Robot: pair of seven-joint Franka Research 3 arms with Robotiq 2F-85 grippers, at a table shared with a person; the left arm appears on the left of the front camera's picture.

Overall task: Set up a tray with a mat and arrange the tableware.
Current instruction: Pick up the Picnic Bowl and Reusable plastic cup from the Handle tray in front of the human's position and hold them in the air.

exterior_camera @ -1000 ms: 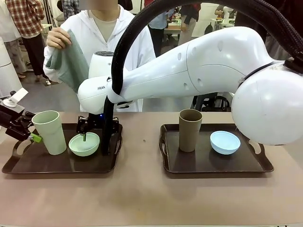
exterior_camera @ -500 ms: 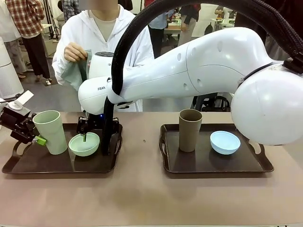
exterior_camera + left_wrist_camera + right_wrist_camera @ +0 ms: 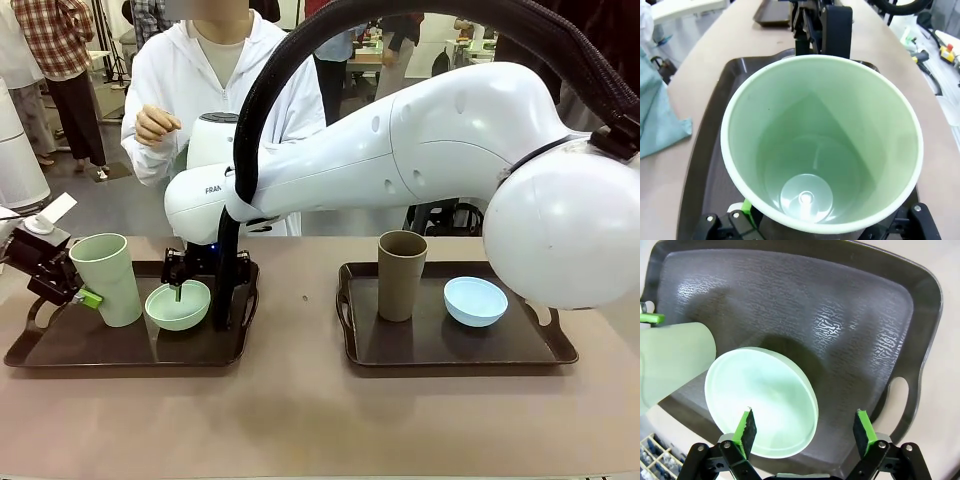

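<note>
Logged since a second back: person's hand dropped from shoulder height, cloth lowered beyond left tray's far edge. Found left gripper spread around pale green tumbler on that tray, contact unclear. Found right gripper spread astride pale green bowl's rim, also on that tray. Probably best to lift both clear ahead of laying cloth as mat: close gently, rise straight, avoid knocking one against other.

Left tray is crowded. Right arm crosses the middle of the table, right tool spread wide over the pale green bowl. Left tool flanks the pale green tumbler at the tray's left end. The gap between trays and the table's front strip are bare.
</note>
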